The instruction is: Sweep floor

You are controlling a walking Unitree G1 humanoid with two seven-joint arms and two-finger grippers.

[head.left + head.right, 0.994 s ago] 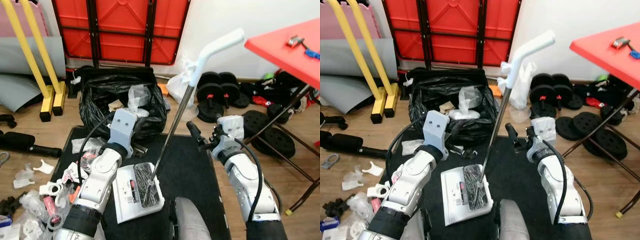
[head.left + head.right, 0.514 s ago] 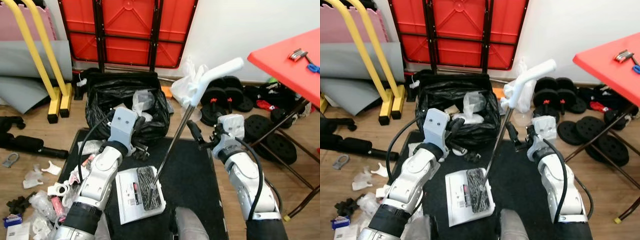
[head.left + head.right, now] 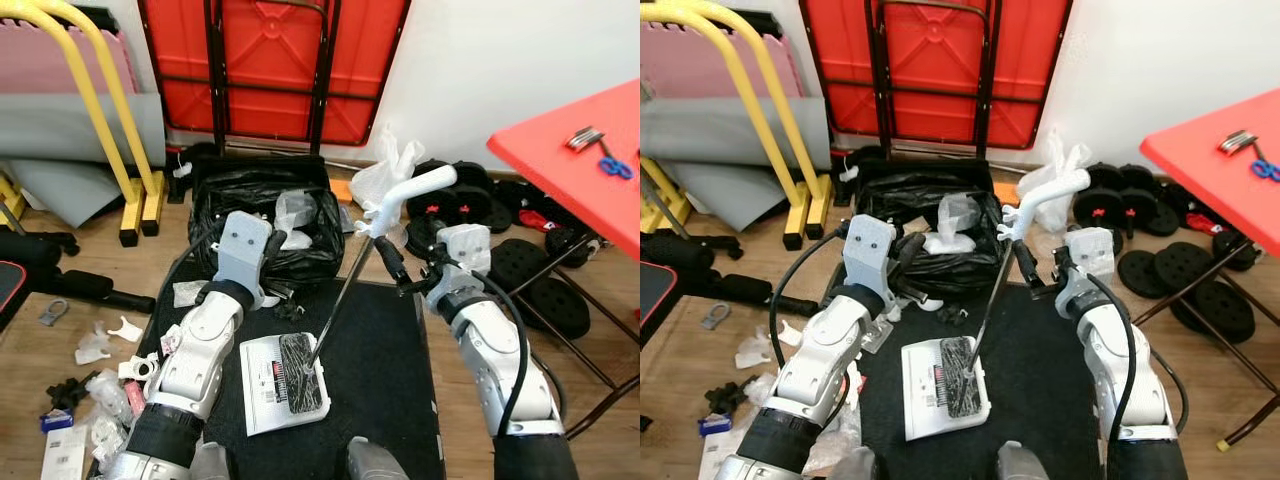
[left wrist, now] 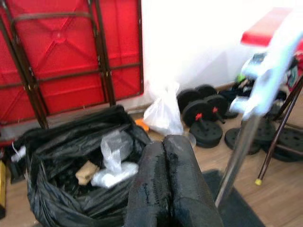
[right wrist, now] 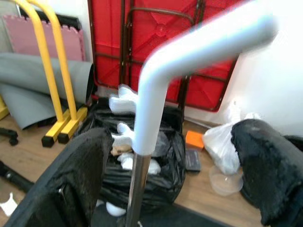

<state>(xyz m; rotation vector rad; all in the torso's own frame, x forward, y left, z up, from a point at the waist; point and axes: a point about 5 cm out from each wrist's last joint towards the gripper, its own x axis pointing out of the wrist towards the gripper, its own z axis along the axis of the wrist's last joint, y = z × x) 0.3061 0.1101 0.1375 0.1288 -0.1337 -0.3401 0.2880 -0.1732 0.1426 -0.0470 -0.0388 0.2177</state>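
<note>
The long-handled dustpan is judged light and stiff, best gripped at its white handle. The right tool is spread wide just short of it; the left tool is closed, empty.

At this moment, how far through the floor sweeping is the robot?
Early. A dark clump sits in the white dustpan on the black mat, and the black trash bag holds some waste. The open right gripper is just short of the dustpan handle; the left gripper is shut. Scraps litter the wood floor at left.
</note>
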